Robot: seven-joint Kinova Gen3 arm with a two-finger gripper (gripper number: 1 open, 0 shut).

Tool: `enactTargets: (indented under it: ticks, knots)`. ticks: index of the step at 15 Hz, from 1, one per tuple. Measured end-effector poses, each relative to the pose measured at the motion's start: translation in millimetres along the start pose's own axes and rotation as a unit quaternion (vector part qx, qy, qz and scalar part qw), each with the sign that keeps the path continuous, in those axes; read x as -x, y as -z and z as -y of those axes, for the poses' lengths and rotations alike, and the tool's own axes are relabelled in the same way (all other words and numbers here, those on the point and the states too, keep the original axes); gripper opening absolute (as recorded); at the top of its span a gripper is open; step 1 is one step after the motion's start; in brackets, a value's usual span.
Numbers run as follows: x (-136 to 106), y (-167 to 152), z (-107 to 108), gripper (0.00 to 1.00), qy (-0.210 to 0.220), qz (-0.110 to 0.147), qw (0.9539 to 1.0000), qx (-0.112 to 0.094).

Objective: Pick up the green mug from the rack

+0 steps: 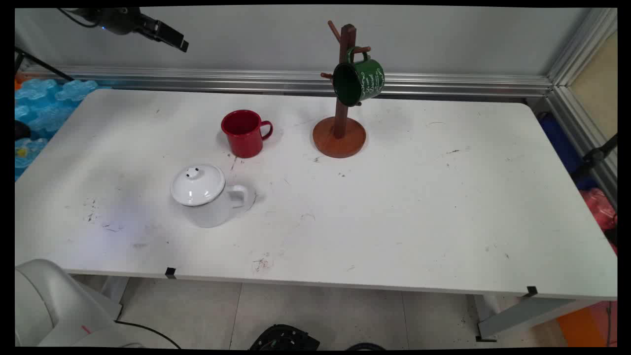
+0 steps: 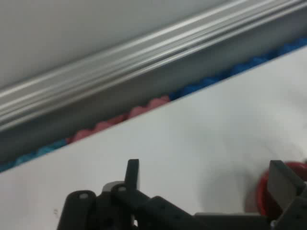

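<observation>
While your gripper [image 1: 167, 35] hangs at the frame's upper left, fingers [image 2: 133, 173] spread apart and holding nothing, its hand view cuts the red mug [image 2: 280, 191] off at lower right. On the desk [image 1: 394, 207], that mug stands upright, interior visible; a lidded white teapot [image 1: 206, 194] sits below it.
</observation>
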Motion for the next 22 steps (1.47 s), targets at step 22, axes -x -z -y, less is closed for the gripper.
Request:
enactTargets:
  ticks: [22]
  knots:
    - [14.4, 18.9, -97.1, 1.0, -0.05, 0.029, 0.9794, 0.193]
